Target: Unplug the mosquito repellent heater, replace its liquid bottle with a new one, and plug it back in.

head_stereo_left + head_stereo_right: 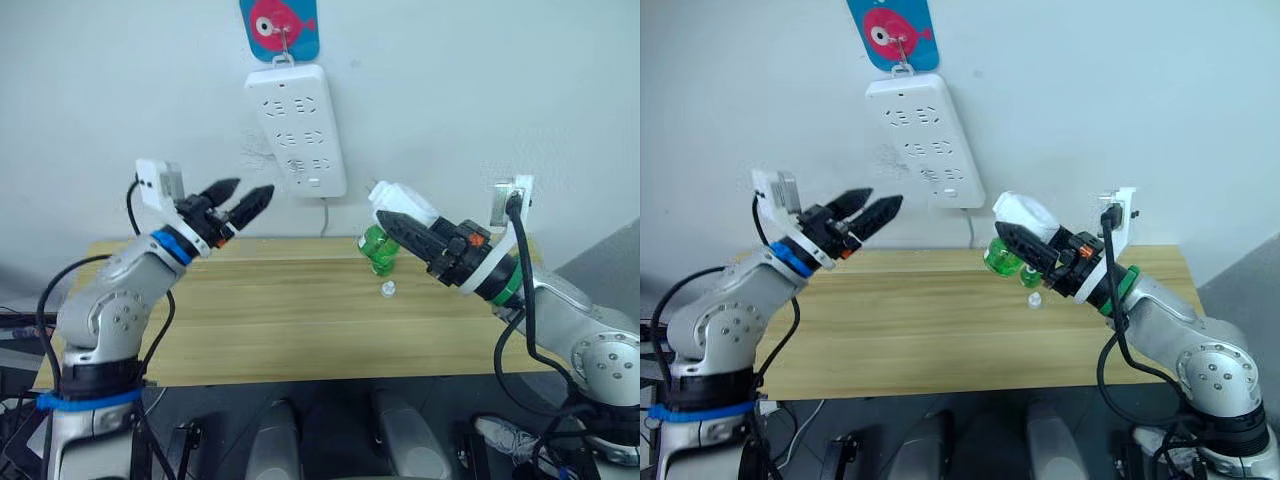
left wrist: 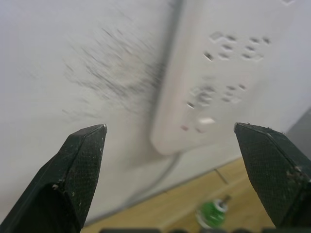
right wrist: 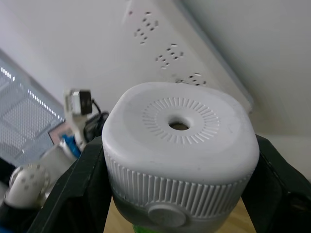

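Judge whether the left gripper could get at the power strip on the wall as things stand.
Probably yes. The left gripper is open, raised and pointed toward the power strip, with only bare wall between them; the right gripper holds the heater off to the other side.

White mosquito repellent heater (image 3: 180, 150) frame centre, clamped between black fingers (image 3: 77, 189); power strip (image 3: 187, 58) above; left arm (image 3: 80, 116) at left.
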Robot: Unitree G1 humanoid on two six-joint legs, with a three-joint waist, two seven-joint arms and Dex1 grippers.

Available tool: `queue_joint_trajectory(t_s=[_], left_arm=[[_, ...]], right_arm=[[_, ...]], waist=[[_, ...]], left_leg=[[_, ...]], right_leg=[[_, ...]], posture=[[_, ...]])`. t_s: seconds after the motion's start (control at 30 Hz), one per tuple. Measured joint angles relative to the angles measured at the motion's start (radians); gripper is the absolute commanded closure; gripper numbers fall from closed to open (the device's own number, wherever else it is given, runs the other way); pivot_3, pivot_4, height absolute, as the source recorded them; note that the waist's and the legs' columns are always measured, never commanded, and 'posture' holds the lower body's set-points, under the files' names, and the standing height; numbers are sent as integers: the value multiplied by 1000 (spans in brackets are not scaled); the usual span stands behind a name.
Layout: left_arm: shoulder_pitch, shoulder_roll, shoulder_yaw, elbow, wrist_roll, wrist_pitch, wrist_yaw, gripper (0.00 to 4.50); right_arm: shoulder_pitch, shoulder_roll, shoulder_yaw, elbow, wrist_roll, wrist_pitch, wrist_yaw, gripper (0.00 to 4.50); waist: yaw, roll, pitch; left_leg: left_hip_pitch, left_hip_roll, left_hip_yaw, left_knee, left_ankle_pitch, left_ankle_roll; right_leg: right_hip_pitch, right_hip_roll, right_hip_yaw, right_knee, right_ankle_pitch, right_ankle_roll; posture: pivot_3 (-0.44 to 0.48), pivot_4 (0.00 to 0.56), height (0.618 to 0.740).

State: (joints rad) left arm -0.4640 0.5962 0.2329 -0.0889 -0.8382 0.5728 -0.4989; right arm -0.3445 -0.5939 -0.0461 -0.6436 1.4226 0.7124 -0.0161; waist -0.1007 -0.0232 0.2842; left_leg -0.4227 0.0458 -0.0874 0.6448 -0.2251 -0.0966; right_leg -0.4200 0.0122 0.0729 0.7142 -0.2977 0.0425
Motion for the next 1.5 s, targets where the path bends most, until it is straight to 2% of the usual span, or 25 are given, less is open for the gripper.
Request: queue_joint_trajectory(t_s=[0.2, 0.4, 0.8, 0.9, 1.13, 1.17, 1.33, 1.5], left_arm=[[-134, -9, -75, 205, 135, -77, -152, 0], [-204, -29, -112, 298, 183, -85, -282, 0], [-349, -76, -138, 460, 263, -134, -437, 0], [-372, -76, -138, 471, 270, -144, -477, 628], [-375, -52, -136, 477, 274, -124, -540, 2893], [-375, -50, -142, 470, 278, -123, -557, 3096], [-378, -50, -146, 465, 296, -125, -564, 3119], [-377, -46, -145, 454, 310, -126, -570, 3126]], right_arm=[[-32, -28, 38, -45, -46, 37, 36, 1384], [-36, -33, 40, -65, -56, 46, 35, 1384], [-20, -45, 39, -84, -57, 62, 38, 1384], [-19, -51, 39, -90, -61, 63, 39, 1384], [-33, -56, 58, -96, -111, 68, 64, 1385], [-45, -62, 72, -96, -137, 73, 71, 1385], [-156, -62, 173, -52, -356, 98, 83, 1385], [-293, -7, 287, 48, -606, 116, 71, 1385]], waist=[[0, 0, 0], [-8, 0, 0], [-15, 0, 0], [-16, 0, 0], [-17, 0, 0], [-17, 0, 0], [-18, 0, 0], [-20, 0, 0]], left_leg=[[-1, 0, -1, 0, 0, 0], [-1, 0, -1, 0, 0, 0], [-1, 0, -1, 0, 0, 0], [-1, 0, -1, 0, 0, 0], [-1, 0, -2, 0, 0, 0], [-1, 0, -2, 0, 0, 0], [-1, 0, -2, 1, 0, 0], [-1, 0, -3, 1, 0, 0]], right_leg=[[0, 0, -1, 0, 0, 0], [0, 0, -1, 0, 0, 0], [0, 0, -2, 0, 0, 0], [0, 0, -1, 0, 0, 0], [0, 0, -2, 0, 0, 0], [0, 0, -2, 0, 0, 0], [0, 0, -2, 1, 0, 0], [-1, 0, -2, 1, 0, 0]], posture=[[-191, 231, 740], [-198, 231, 740], [-216, 230, 740], [-215, 229, 740], [-203, 223, 740], [-202, 223, 740], [-196, 222, 740], [-192, 221, 740]])
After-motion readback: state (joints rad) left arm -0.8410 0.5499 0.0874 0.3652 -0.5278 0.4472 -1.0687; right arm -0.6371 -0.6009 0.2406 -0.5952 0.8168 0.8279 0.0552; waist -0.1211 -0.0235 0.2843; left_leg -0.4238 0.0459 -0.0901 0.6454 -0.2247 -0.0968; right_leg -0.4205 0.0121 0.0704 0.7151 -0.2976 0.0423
